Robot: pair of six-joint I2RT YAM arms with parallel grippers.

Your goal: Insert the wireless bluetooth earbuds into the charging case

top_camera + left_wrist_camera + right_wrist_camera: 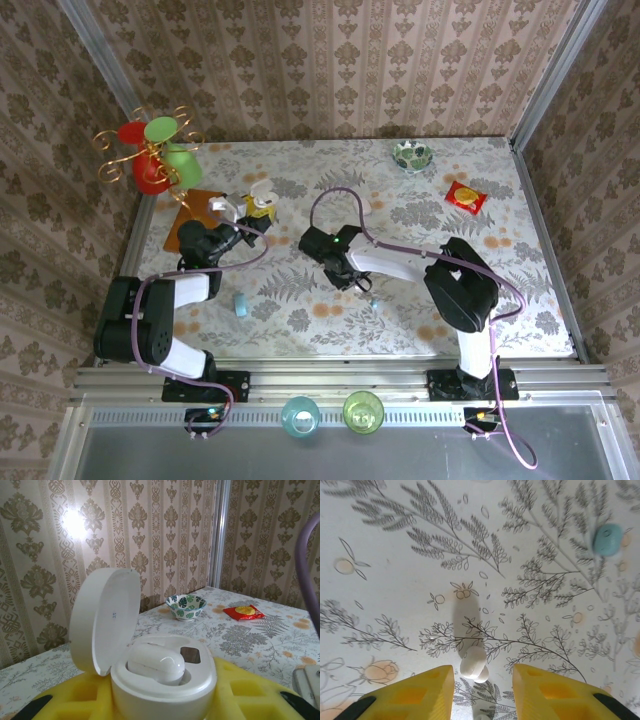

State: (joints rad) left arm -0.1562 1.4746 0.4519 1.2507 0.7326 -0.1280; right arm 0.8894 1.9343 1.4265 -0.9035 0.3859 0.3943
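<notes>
Second-bud pickup in hand. The left gripper (pixel 162 702), left of centre, is clamped on the white round plastic charging case (pixel 120 630), lid up, one white earbud (pixel 156 662) seated. The second white plastic earbud (pixel 473 662) lies on the floral table (pixel 395 605) between the right gripper (pixel 482 669), fingers apart, apparently not touching it. Next: close, lift, carry left, seat it beside the first.

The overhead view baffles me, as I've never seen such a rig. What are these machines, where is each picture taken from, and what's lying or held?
Two robot arms are bolted to a table. One camera looks down from above; one rides on each wrist. The left gripper holds an open white charging case with one earbud seated inside. The right gripper is open, straddling a second earbud on the table. A bowl, red packet and pale blue pebble lie nearby.
</notes>
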